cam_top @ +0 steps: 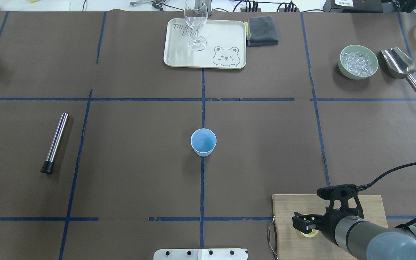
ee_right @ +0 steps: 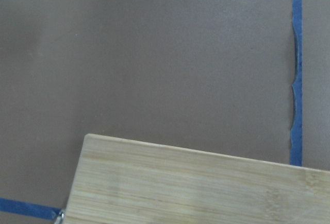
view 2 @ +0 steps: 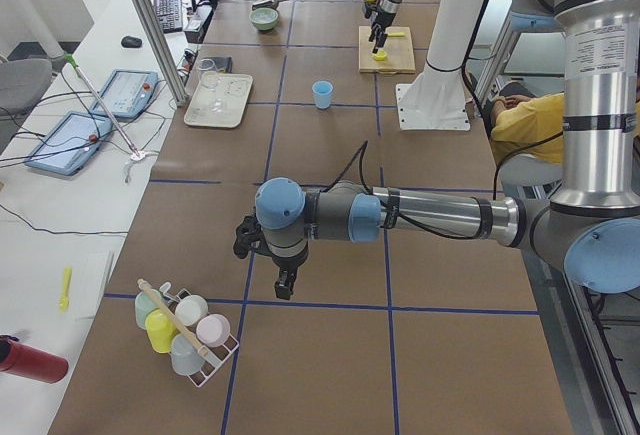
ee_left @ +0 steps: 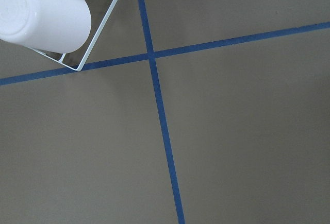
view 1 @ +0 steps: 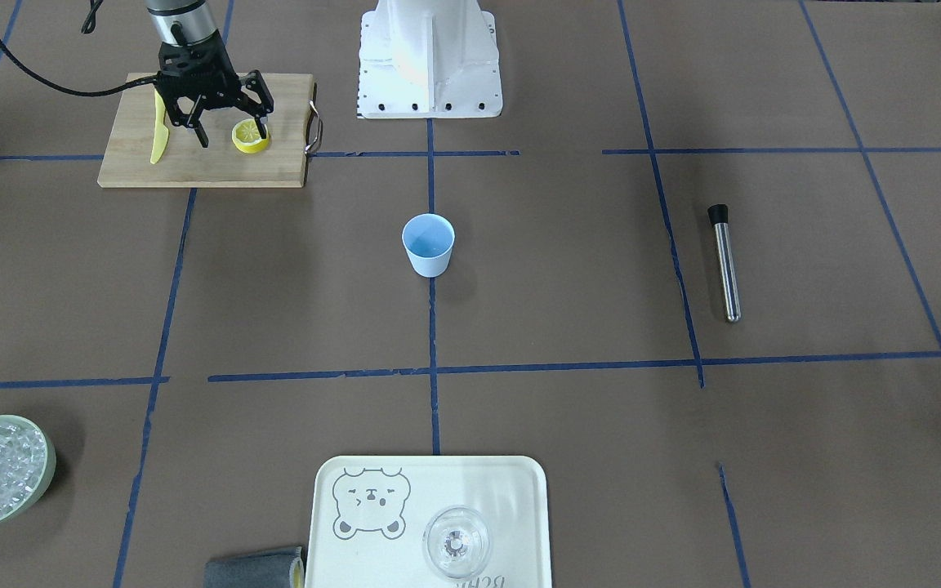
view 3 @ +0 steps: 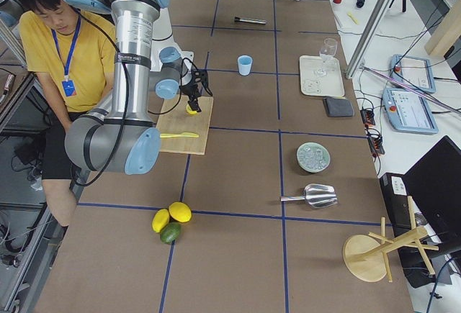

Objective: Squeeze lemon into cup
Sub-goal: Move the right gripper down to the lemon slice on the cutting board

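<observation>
1. The right gripper (view 1: 233, 137) is hovering low over the cutting board (view 1: 136, 167) with its jaws spread and nothing grasped. One finger is sitting at the lemon (view 1: 251, 139).
2. The lemon is lying cut face up on the board, toward the end nearer the cup (view 1: 428, 245) (probably left there for a pinch across the rind).
3. The yellow knife (view 1: 160, 135) is resting toward the board's other end.
4. The cup is standing upright, well off the board.
5. The left gripper (view 2: 284, 285) is idling far from the board, and I cannot tell the state of its jaws.
</observation>
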Robot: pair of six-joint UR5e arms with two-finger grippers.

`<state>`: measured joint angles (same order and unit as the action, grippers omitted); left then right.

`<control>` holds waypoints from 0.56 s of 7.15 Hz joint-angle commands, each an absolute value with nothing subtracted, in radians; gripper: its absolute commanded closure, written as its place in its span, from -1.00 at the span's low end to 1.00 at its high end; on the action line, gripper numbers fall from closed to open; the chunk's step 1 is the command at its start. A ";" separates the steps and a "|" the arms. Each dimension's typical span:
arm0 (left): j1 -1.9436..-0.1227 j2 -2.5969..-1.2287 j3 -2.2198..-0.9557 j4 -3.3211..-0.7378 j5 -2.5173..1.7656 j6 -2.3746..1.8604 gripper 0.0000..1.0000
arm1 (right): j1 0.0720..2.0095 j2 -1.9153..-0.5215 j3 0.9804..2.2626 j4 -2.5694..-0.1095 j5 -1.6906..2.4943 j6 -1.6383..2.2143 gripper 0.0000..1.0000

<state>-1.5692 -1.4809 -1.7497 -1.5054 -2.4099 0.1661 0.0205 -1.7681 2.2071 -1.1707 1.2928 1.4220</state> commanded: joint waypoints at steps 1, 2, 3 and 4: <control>-1.568 -1.480 -1.752 -1.505 -2.410 0.166 -1.00 | -0.012 -1.761 2.181 -1.172 1.269 1.439 -1.00; -1.568 -1.480 -1.752 -1.505 -2.410 0.166 -1.00 | -0.020 -1.744 2.169 -1.172 1.269 1.439 -1.00; -1.568 -1.480 -1.752 -1.505 -2.410 0.166 -1.00 | -0.021 -1.727 2.151 -1.172 1.269 1.439 -0.99; -1.568 -1.480 -1.752 -1.505 -2.410 0.166 -1.00 | -0.023 -1.727 2.143 -1.172 1.269 1.439 -0.96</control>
